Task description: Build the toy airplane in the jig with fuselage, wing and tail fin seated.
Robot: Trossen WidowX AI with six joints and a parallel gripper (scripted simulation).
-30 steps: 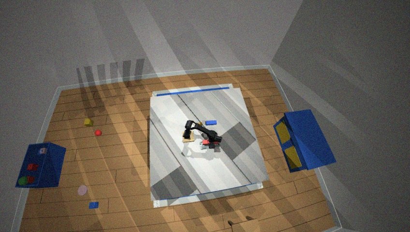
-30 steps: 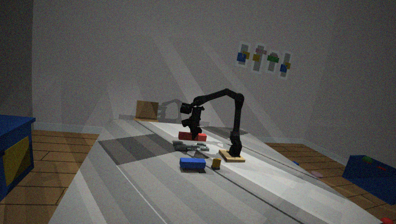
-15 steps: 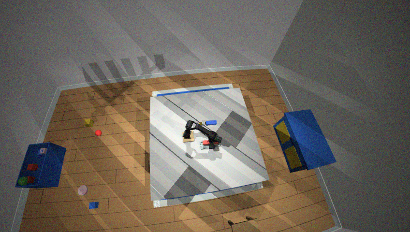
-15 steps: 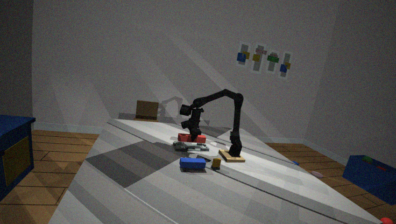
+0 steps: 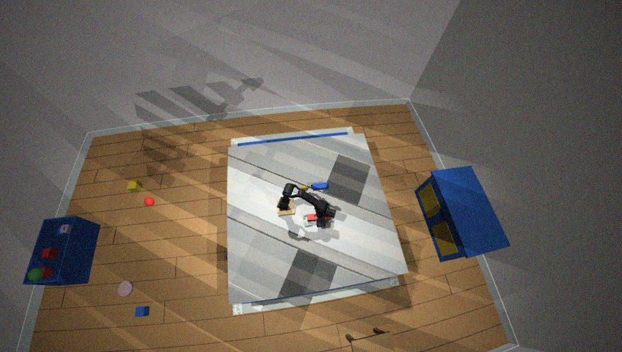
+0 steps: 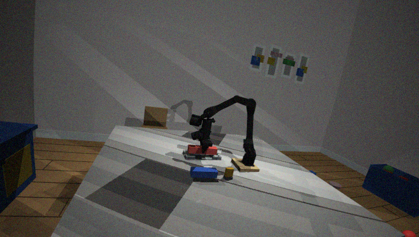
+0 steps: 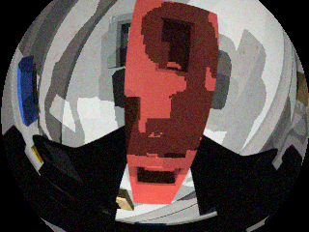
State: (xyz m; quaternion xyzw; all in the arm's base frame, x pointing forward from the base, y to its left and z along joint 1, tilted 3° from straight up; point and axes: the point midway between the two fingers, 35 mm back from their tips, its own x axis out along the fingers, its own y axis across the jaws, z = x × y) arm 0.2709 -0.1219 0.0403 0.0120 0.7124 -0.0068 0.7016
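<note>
The red fuselage [image 5: 311,217] [image 6: 192,149] [image 7: 156,99] is between my fingers, low over the grey-green jig cradle [image 5: 306,224] [image 6: 217,158] [image 7: 112,45]. It looks level and lined up along the cradle. I cannot tell if it sits fully down. My gripper [image 5: 322,220] [image 6: 205,148] [image 7: 159,130] is shut on its middle, pointing down. Both sockets in its top look empty in the wrist view. The blue wing [image 5: 320,185] [image 6: 203,172] [image 7: 27,89] and the yellow tail fin [image 5: 304,187] [image 6: 229,172] [image 7: 37,155] stand apart from the jig, beside each other.
The arm's wooden base [image 5: 286,210] [image 6: 252,169] is close to the jig's tail side. The white-grey table [image 5: 257,261] [image 6: 164,187] carries strong light and shadow bands. Blue cabinets [image 5: 471,209] [image 5: 83,248] and small toys are off the table.
</note>
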